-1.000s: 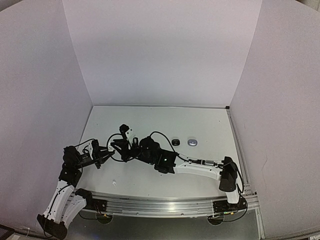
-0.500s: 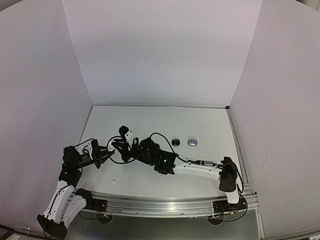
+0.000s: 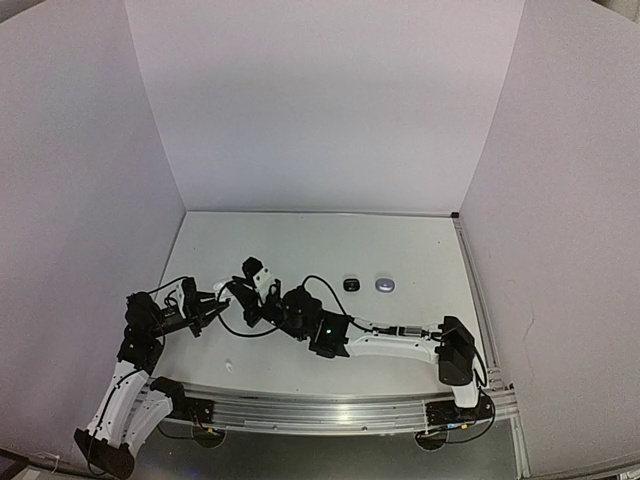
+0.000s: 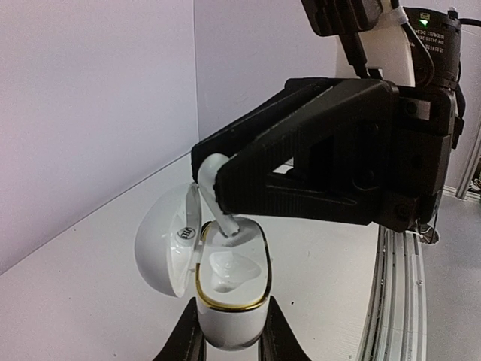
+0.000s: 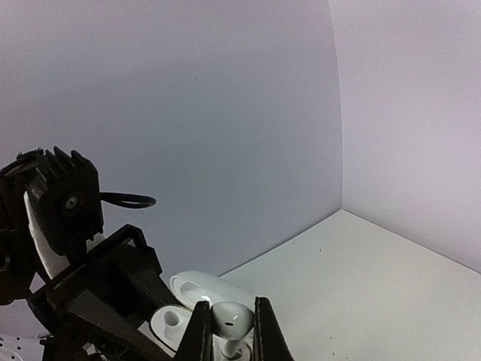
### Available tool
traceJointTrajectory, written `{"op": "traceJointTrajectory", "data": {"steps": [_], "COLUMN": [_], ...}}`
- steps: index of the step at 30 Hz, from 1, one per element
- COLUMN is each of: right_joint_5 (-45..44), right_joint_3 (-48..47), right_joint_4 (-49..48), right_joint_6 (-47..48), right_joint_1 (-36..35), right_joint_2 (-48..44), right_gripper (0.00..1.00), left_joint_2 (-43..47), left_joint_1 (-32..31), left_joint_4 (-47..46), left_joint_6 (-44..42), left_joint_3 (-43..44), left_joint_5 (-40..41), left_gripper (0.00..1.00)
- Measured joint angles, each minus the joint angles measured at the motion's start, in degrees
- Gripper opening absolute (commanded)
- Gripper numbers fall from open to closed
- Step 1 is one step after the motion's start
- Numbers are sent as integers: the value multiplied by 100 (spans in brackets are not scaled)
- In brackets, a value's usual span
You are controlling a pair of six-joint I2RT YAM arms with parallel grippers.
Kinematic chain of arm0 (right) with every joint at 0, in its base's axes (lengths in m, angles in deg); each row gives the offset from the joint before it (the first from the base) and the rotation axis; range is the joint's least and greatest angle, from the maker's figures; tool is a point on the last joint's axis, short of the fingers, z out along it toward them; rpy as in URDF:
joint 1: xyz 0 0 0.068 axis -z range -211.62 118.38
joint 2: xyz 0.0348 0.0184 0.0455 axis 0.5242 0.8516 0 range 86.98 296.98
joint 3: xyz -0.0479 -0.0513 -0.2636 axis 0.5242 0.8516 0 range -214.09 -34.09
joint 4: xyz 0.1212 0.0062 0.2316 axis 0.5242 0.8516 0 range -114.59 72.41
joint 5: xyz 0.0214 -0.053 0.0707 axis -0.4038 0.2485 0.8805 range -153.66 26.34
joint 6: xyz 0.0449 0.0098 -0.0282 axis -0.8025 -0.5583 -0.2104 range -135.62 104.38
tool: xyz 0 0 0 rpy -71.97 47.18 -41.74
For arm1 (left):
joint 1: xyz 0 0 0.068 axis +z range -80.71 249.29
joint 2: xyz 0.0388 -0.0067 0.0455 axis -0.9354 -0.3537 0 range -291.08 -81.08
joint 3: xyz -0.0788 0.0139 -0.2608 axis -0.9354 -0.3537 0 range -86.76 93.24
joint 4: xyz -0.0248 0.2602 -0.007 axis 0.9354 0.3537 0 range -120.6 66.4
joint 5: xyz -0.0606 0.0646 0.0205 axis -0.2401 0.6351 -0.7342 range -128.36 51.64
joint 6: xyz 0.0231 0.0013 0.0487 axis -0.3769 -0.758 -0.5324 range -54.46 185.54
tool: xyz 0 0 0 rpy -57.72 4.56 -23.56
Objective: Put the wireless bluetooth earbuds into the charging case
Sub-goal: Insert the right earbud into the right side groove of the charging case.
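White earbud pinched in right claw, stem tip inside open case clamped by left claw.

A white worktop is enclosed on three sides by plain pale panels: a back wall at 12 o'clock, a left wall at 9 o'clock and a right wall at 3 o'clock. A metal rail is fitted along the 6 o'clock edge. Soft, even light is cast throughout.

your right gripper has shifted slightly lower and right, keeping its pinched white earbud at the open case.
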Motion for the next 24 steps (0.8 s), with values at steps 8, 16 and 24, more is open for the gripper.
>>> {"op": "traceJointTrajectory", "data": {"steps": [8, 16, 24], "right_joint_5": [-246, -234, -211], "right_joint_3": [22, 82, 112], "right_joint_4": [-95, -99, -74], "right_joint_6": [48, 38, 7], "right_joint_1": [2, 2, 2], "right_joint_2": [-74, -78, -78], "right_gripper": [0, 0, 0], "left_joint_2": [-37, -75, -115], "left_joint_1": [0, 0, 0], "left_joint_4": [-13, -13, -12], "left_joint_6": [0, 7, 24], "left_joint_3": [0, 0, 2], "left_joint_5": [0, 9, 52], "left_gripper": [0, 0, 0]}}
